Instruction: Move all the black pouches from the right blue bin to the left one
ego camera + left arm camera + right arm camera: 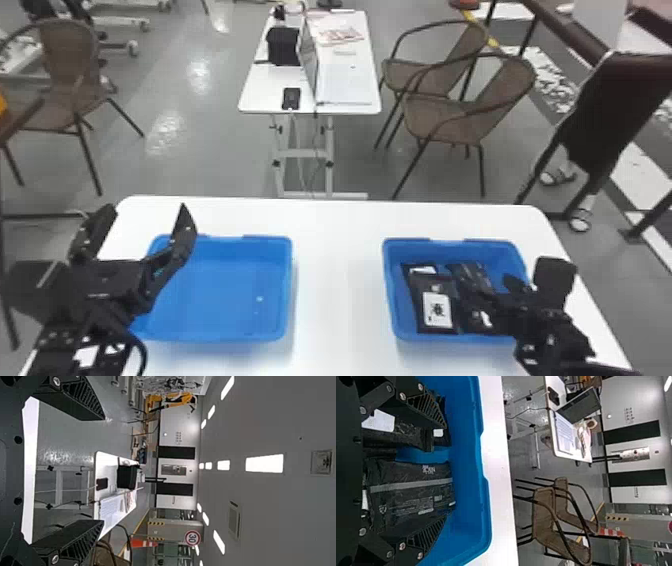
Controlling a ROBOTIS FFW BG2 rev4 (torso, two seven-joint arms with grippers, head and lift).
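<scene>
At the right blue bin, my right pincer is spread wide above the black pouches, nothing clamped, and every pouch observed lies in that bin; progress judged nil, whole lot left to carry across to the left blue bin

Both bins are blue, the tabletop white, and one black pouch has a grey stripe.
</scene>
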